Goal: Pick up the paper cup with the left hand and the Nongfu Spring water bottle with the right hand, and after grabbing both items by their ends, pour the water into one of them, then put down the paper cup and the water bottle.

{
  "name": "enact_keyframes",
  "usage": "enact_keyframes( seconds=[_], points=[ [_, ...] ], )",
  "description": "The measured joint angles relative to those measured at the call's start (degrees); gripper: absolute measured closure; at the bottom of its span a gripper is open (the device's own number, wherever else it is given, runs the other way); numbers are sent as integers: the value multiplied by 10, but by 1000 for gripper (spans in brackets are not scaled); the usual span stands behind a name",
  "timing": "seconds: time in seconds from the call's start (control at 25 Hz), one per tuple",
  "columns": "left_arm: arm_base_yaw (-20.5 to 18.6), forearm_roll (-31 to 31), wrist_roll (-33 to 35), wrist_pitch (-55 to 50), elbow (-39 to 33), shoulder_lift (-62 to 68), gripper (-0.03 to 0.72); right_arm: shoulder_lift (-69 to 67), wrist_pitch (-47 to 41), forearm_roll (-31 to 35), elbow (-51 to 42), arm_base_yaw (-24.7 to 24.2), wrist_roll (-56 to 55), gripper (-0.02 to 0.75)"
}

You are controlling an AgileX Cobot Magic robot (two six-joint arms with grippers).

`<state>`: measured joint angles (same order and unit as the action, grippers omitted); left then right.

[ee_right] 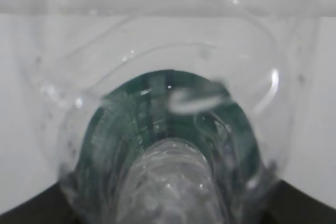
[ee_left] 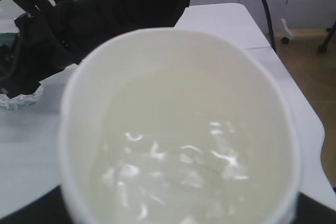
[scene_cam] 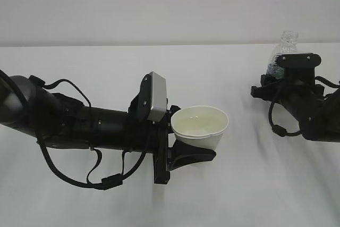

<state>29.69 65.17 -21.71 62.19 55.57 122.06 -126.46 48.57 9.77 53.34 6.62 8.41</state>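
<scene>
The cream-white paper cup point(scene_cam: 201, 126) stands upright in the middle, with my left gripper point(scene_cam: 202, 144) shut on its lower wall. One black finger point(scene_cam: 192, 157) shows in front; the other is hidden behind the cup. Clear water point(ee_left: 173, 156) lies in the cup point(ee_left: 178, 51), which fills the left wrist view. At the far right my right gripper point(scene_cam: 280, 74) is shut on the Nongfu Spring water bottle point(scene_cam: 287, 43), which is upright, uncapped, with its green label partly hidden by the jaws. The right wrist view shows the bottle point(ee_right: 168, 129) pressed close to the lens.
Both arms rest low over a white table point(scene_cam: 159, 200) in front of a white wall. In the left wrist view the right arm point(ee_left: 105, 14) shows behind the cup, and the table's edge point(ee_left: 310, 119) runs at the right with floor beyond.
</scene>
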Motion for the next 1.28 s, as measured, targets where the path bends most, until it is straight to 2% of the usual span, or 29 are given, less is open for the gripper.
enact_keyframes(
  seconds=[0.56,0.8,1.0,1.28],
  points=[
    [0,-4,0,0,0,0,289,-26,48,-7,11,0,-1,335],
    [0,-4,0,0,0,0,289,-33,64,-36,11,0,-1,322],
    [0,-4,0,0,0,0,289,-34,67,-54,11,0,-2,269],
    [0,-4,0,0,0,0,289,-37,71,-59,11,0,-29,112]
  ],
)
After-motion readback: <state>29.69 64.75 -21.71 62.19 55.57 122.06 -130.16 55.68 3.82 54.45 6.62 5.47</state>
